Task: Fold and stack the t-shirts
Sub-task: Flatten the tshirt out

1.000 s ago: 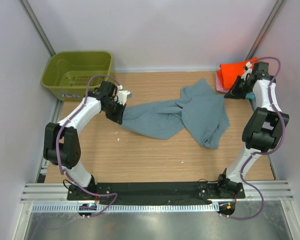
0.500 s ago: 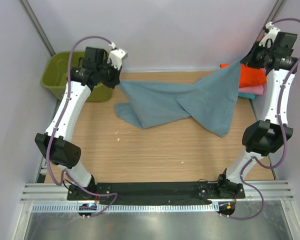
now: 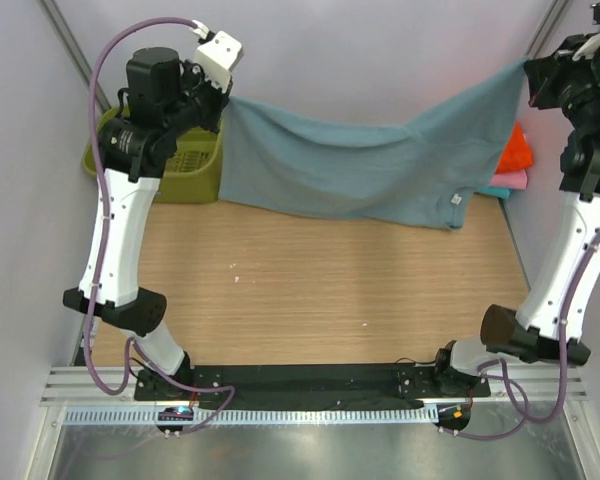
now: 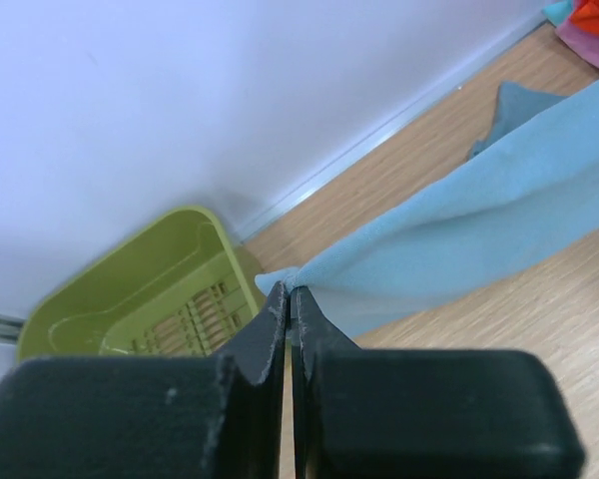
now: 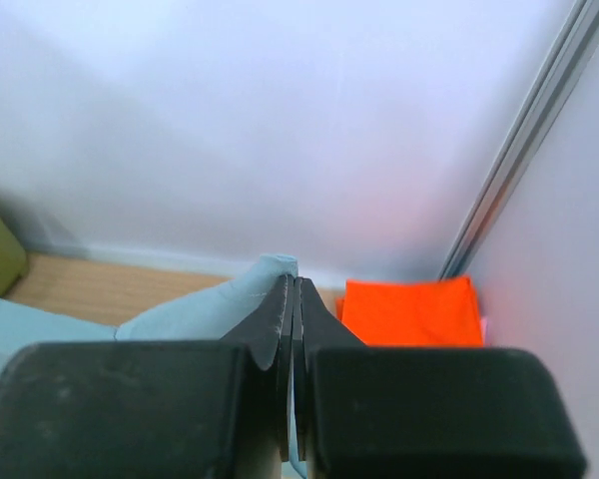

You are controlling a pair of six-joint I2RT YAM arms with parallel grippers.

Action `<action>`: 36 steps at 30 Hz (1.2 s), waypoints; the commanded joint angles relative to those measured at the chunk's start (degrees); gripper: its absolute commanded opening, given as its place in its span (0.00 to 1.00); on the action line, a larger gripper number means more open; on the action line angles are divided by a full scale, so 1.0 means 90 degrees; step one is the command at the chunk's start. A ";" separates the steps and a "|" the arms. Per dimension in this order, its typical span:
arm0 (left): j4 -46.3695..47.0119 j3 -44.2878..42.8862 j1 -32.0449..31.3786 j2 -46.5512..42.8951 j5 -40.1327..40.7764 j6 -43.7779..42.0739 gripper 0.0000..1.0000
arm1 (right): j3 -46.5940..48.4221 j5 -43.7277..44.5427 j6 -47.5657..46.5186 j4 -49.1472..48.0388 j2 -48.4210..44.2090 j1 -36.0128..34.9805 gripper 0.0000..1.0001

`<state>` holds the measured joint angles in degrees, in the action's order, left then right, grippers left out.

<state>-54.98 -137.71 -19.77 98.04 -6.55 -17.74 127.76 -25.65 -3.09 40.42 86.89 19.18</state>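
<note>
Olive basket [image 3: 196, 166] upper left, slotted floor showing; left gripper [image 4: 288, 296] and right gripper [image 5: 293, 286] pinch blue-grey t-shirt [image 3: 360, 170] corners, spread across upper frame above table [image 3: 330, 295].

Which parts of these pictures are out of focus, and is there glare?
Top external: sharp, even light, no glare on the blue-grey t-shirt. Left wrist: the left hand is blurred up close. Right wrist: the right hand is blurred; the orange t-shirt looks soft.
</note>
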 commanded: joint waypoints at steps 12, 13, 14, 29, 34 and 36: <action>0.1285 -0.0041 -0.0782 -0.2045 0.1499 -0.0901 0.00 | -0.0417 0.0496 0.0120 -0.1415 -0.2495 -0.0022 0.01; 0.1256 -0.0031 -0.0792 -0.2142 0.1460 -0.0871 0.00 | -0.0397 0.0516 0.0090 -0.1406 -0.2729 -0.0012 0.01; 0.1246 -0.0031 -0.0782 -0.2327 0.1382 -0.0823 0.00 | -0.0330 0.0535 0.0080 -0.1396 -0.2828 -0.0012 0.01; 0.1801 -0.0969 -0.0782 -0.2622 0.1235 -0.1251 0.00 | 0.1702 0.1307 0.0275 -0.1853 -0.2390 -0.0012 0.01; 0.2270 -0.0267 -0.0782 -0.2495 0.1499 -0.1701 0.00 | 0.1624 0.1424 0.0227 -0.2352 -0.1687 -0.0012 0.01; 0.2359 0.0026 -0.0782 -0.2407 0.1635 -0.1847 0.00 | 0.1391 0.1356 0.0226 -0.2606 -0.1521 -0.0022 0.01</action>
<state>-38.26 -141.05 -26.98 73.21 5.52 -30.55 143.33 -15.73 -1.19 20.51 66.26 19.11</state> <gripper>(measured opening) 0.005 0.025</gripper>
